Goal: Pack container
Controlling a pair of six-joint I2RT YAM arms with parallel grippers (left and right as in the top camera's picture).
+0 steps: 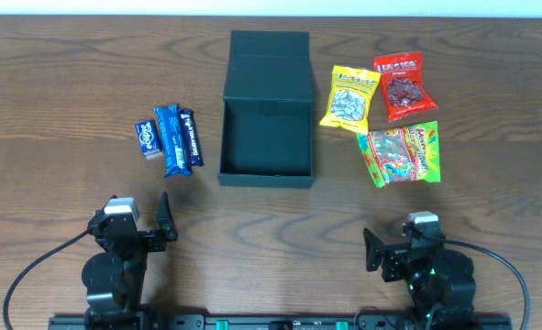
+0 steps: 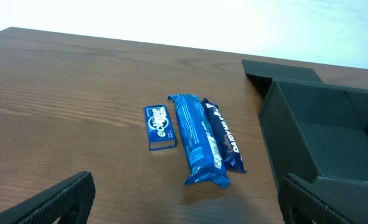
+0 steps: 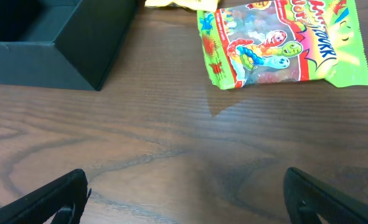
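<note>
Both of my end effectors wait at the near edge of the bench (image 1: 60, 82). My left end effector (image 1: 140, 207) and my right end effector (image 1: 402, 240) are each spread wide and hold nothing. The dark green box (image 1: 266, 176) stands in the middle of the bench, its lid (image 1: 269, 46) folded back and its inside bare, so I judge packing has not begun.

Left of the box lie 3 blue snacks: a small gum pack (image 1: 148, 137), a bright blue bar (image 1: 171, 139) and a darker bar (image 1: 190, 137) touching it. Right of the box lie a yellow packet (image 1: 350, 96), a red packet (image 1: 401, 85) and a green gummy bag (image 1: 403, 151).

Next I should reach out, probably right to the gummy bag or left to the bars. Flat packets call for a low, square pinch.
</note>
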